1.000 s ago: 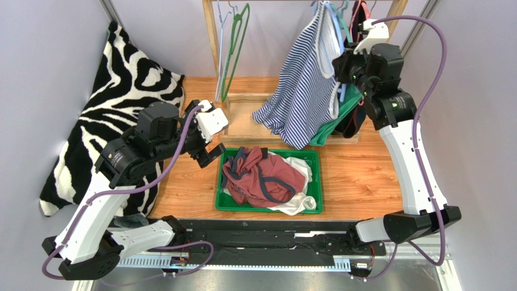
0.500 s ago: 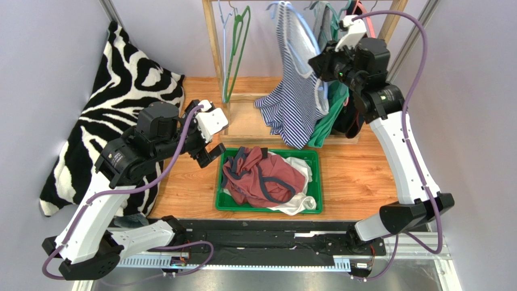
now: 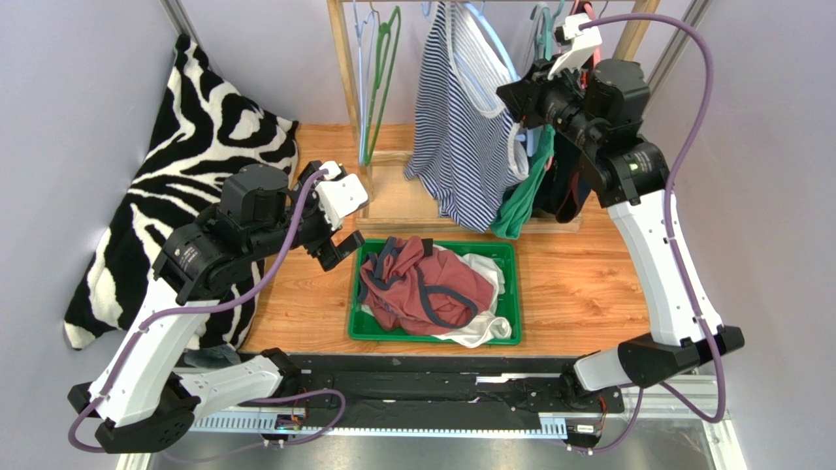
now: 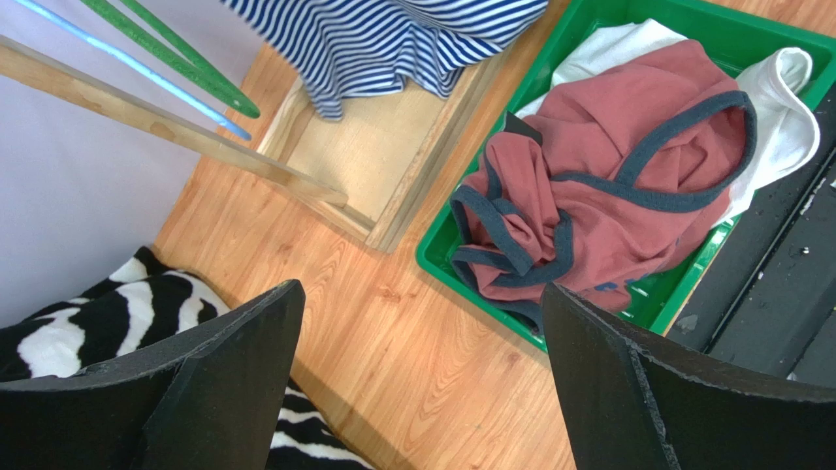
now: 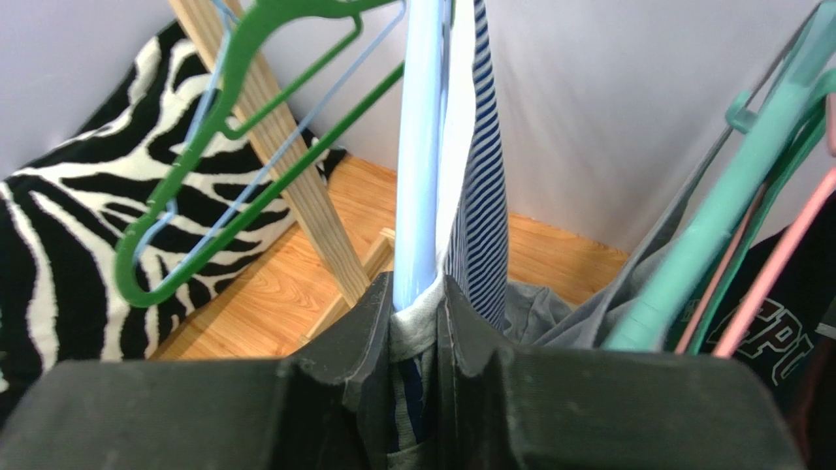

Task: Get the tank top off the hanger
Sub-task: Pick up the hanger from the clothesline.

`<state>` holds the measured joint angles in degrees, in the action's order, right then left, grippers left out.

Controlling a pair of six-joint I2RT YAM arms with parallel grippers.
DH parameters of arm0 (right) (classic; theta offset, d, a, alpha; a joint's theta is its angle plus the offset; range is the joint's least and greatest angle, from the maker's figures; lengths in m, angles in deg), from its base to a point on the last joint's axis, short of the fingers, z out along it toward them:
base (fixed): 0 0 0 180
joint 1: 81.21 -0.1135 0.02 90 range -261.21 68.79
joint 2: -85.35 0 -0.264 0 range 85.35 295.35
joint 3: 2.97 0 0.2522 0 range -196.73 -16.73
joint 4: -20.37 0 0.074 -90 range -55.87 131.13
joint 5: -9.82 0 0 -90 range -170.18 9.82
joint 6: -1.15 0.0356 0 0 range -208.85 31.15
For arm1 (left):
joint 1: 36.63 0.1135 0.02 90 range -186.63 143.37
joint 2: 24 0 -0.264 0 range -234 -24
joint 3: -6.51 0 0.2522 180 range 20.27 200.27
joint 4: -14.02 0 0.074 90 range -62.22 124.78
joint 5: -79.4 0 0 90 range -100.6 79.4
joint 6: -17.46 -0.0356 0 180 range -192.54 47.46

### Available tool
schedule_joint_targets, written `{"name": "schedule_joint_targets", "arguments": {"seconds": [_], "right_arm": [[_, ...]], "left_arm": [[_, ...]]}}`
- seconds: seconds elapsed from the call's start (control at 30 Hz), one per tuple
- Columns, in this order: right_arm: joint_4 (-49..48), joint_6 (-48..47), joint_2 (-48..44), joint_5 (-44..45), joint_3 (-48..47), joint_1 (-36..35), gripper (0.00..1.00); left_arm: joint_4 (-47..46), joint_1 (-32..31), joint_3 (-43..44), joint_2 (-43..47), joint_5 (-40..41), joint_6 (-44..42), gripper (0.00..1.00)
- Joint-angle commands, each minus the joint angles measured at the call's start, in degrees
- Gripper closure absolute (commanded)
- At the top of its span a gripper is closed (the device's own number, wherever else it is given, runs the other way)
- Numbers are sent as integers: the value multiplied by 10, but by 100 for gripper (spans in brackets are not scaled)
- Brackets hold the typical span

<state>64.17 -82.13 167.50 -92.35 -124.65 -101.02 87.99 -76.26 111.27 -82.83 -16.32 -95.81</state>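
You have pale grey walls (image 3: 88, 59) round a wood-grain desk (image 3: 589, 284) (zebra-print throw (image 3: 196, 137) slumped in its left corner).

**Striped tank top on its blue hanger, pinched in my right grip**

The tank top (image 3: 459, 127) is blue-and-white striped with pale trim along the armhole. It hangs full length at the far middle of the scene, and its hem falls in loose waves at the lower end. It is on a light blue hanger (image 5: 420, 147). From my right wrist, the hanger's arm stands almost upright with the striped cloth just to its right. My right gripper (image 5: 417, 294) is closed on the lower end of that arm, with a fold of the top's pale edge caught between the fingers too.
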Motion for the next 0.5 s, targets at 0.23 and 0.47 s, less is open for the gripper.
{"name": "schedule_joint_targets", "arguments": {"seconds": [0.23, 0.47], "right_arm": [[-18, 0, -134, -57, 58, -2, 100], [28, -22, -211, -175, 106, -3, 100]], "left_arm": [[-13, 5, 7, 12, -5, 12, 1], [-13, 5, 1, 14, 0, 2, 1]]}}
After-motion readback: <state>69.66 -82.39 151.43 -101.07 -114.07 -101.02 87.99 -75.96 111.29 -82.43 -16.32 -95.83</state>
